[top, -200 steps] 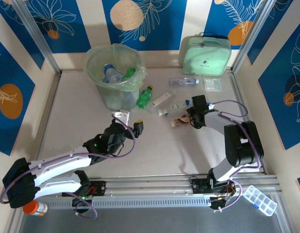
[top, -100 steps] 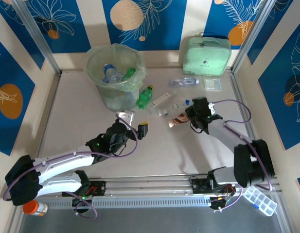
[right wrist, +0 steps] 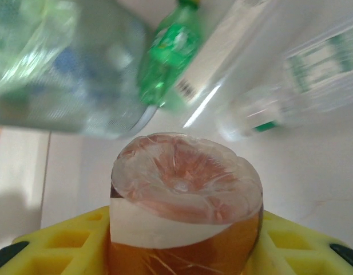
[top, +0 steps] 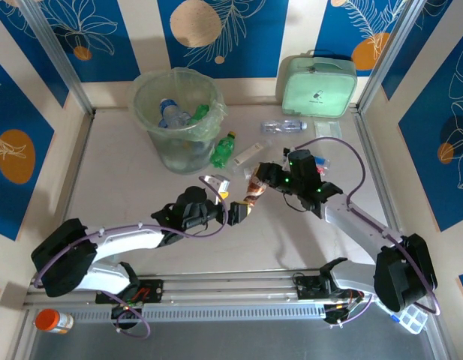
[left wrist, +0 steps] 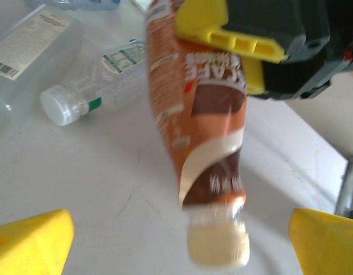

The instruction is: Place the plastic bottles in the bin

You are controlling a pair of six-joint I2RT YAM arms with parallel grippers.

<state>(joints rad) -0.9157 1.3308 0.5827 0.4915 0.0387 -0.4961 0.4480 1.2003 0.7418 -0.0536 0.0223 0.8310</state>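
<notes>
Right tool (top: 263,177) being clenched on bottle (left wrist: 205,143), left tool (top: 229,198) gaping; bottle risking being dropped if released early.

Open table at left and front; clutter crowds the strip from bin to case.

The table (top: 103,172) lies bare left of the bin (top: 139,97) and in the near patch between the two forearms. Right of the bin, a green bottle (top: 223,148) lies just beside its wall, with a flat clear bottle (top: 248,155) next to it and another clear bottle (top: 284,126) before the mint-green case (top: 319,84). In the middle, the right gripper (top: 261,177) clamps a brown-labelled bottle (top: 253,190). The bottle hangs between the wide-spread fingers (left wrist: 30,240) of the left gripper (top: 237,212), with gaps either side of its cap. The bin's mouth is unobstructed from above.
</notes>
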